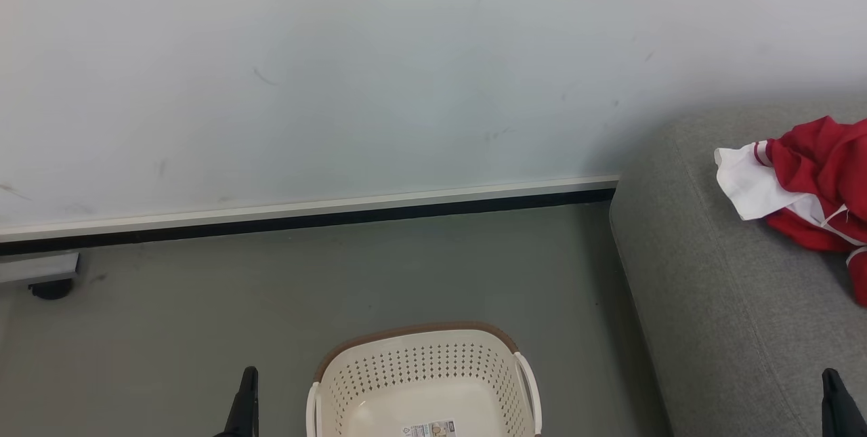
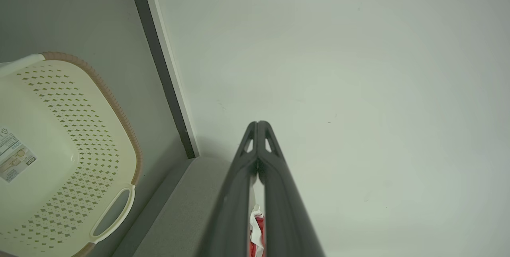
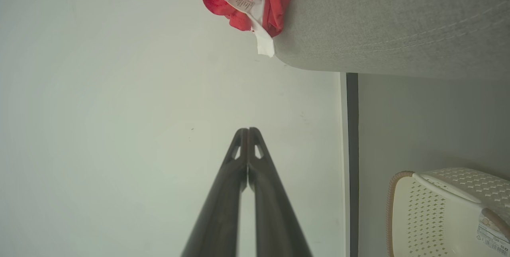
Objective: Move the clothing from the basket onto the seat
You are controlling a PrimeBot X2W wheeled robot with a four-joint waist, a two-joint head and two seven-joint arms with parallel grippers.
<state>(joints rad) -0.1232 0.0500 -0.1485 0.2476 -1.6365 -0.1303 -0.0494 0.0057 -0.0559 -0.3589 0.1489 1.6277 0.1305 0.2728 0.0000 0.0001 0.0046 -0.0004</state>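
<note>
I see L gripper (image 2: 258, 124) fingers pressed together, nothing between; R gripper (image 3: 248, 131) same. Red clothing (image 1: 809, 166) heaped on seat (image 1: 704, 301), apart from basket (image 1: 420, 376) on floor (image 1: 203, 308), label sticker (image 1: 429, 429) showing.

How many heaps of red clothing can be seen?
1: the clothing lies on the seat, right of the basket, which shows none inside. The heap may hide several garments.

We see a pale wall (image 1: 352, 64), lightly scuffed with a few dark marks. Along its foot runs a white skirting strip (image 1: 305, 207) over a black band (image 1: 305, 221). Below lies a flat grey floor (image 1: 379, 274). At far left, 1 black caster (image 1: 51, 289) sits under a grey panel (image 1: 37, 266). The light is soft and even.
</note>
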